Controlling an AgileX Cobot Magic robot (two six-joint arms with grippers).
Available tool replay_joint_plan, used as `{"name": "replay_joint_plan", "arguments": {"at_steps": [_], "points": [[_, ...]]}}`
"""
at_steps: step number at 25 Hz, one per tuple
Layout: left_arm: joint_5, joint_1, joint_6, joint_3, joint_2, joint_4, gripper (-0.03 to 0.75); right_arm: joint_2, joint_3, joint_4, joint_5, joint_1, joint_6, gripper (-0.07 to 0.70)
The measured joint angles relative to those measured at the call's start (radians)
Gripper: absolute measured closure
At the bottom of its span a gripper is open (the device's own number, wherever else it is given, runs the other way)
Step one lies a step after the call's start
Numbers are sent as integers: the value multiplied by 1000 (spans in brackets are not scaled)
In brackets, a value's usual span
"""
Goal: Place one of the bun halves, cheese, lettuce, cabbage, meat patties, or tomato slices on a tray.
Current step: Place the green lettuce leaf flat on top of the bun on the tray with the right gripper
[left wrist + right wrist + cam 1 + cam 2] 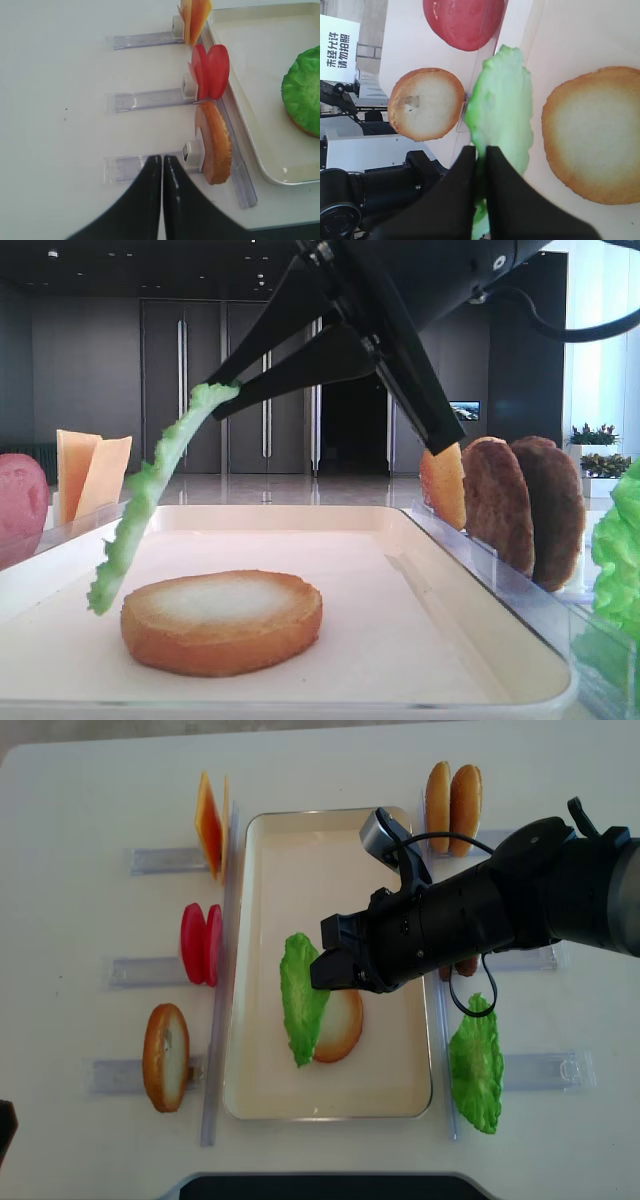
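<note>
Your right gripper (481,152) was clamped on the top edge of a lettuce leaf (303,995), which hung over the tray (262,920). In the exterior view the leaf (150,490) dangled at a slant, its lower tip just beside the left edge of the bun half (222,622) lying pale face up on the tray floor; whether tip and bun touched, you could not tell. From overhead the leaf overlapped the bun's left side (340,1025). Your left gripper (162,165) was closed on nothing, its fingers pressed together above the table just beside the clear holder (145,167) where the second bun half (216,145) stood on edge. Left of the tray stood the tomato slices (200,944) and the cheese (210,825), each upright in its holder. To the right stood the patties (525,505) and another lettuce leaf (475,1065).
</note>
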Motion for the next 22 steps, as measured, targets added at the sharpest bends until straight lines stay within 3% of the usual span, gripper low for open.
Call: {"name": "replay_joint_plan", "arguments": {"at_steps": [22], "points": [[0,0,0,0,0,0,715,26,0,-21,-12,0,0,578]]}}
